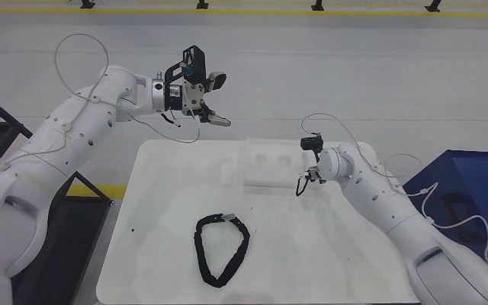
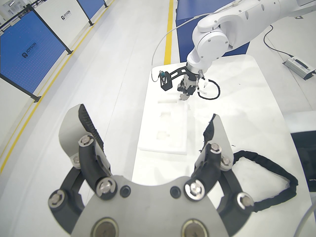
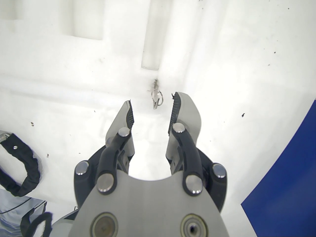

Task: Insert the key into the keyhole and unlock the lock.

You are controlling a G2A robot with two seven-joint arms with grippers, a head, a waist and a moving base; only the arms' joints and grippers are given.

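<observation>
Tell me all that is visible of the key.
The key is small, silvery metal, with a thin ring hanging on it. It stands stuck in the white foam block, at the end of a long slot. The open right gripper hovers at it, one finger on each side; neither seems to touch it.

- The left arm is sitting bent at the elbow, its forearm pointing across toward the robot's right.
- The left gripper is hanging raised and tilted forward and down, its fingers standing wide apart and holding nothing.
- The right arm is angling inward from the robot's right, its wrist bending the end downward.
- The right gripper is pointing down, low and well apart from the left gripper, its fingers standing partly apart and gripping nothing.
</observation>
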